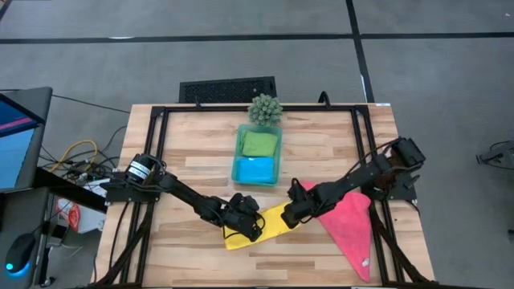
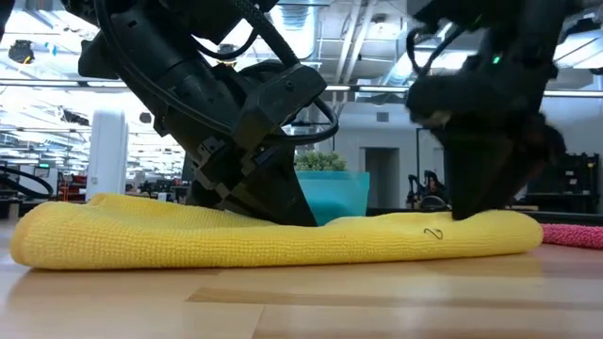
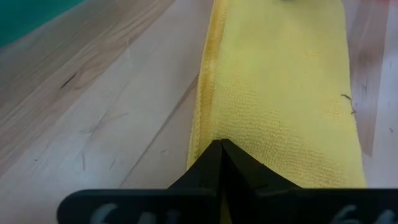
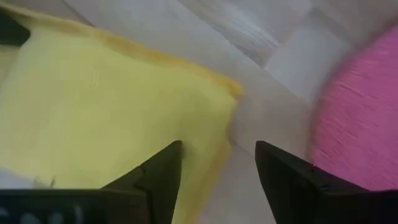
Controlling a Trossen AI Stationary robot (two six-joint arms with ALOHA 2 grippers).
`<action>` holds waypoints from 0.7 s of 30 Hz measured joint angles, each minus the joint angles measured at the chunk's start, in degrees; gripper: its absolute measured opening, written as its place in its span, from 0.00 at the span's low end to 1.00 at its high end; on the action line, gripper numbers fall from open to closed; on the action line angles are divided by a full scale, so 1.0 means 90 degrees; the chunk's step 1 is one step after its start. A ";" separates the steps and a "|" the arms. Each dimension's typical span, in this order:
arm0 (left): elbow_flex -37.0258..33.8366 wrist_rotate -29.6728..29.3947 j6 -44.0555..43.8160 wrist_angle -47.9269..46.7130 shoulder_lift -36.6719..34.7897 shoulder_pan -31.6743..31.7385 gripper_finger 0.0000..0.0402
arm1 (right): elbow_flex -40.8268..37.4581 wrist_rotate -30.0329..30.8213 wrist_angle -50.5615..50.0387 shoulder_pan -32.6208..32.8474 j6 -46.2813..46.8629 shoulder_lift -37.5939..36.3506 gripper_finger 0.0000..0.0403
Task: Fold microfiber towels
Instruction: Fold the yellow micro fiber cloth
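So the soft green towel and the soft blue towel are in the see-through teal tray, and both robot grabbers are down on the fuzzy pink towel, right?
Almost. The soft green towel and the soft blue towel do lie in the see-through teal tray. But the left gripper and right gripper are down on the folded yellow towel, not the fuzzy pink towel, which lies beside it. The high view shows it.

Nubbly matt yellow towel (image 3: 280,93) — soft cloth (pink towel (image 1: 350,218) alike) — on smooth, pale-grained wooden table (image 3: 93,106).
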 joint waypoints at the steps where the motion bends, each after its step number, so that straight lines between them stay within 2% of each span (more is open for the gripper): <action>1: 0.0000 0.0003 0.0003 -0.0016 0.0000 0.0000 0.00 | 0.0000 -0.0007 0.0126 -0.0024 -0.0006 0.0112 0.56; 6: 0.0000 -0.0003 0.0024 -0.0008 0.0000 0.0000 0.00 | 0.0031 -0.0289 0.0506 -0.0088 0.0120 0.0534 0.53; 9: 0.0000 -0.0002 0.0030 -0.0006 0.0000 0.0000 0.00 | 0.0060 -0.0379 0.0455 -0.0059 0.0293 0.0658 0.48; 11: 0.0000 -0.0008 0.0030 -0.0008 0.0000 0.0000 0.00 | 0.0070 -0.0378 0.0387 -0.0048 0.0303 0.0684 0.41; 18: 0.0000 -0.0021 0.0028 0.0024 0.0002 0.0000 0.00 | 0.0021 -0.0434 0.0494 -0.0064 0.0025 0.0467 0.05; 21: -0.0014 0.0050 0.0022 0.0005 -0.0131 0.0008 0.00 | 0.0010 -0.0407 0.0477 -0.0064 0.0050 0.0397 0.05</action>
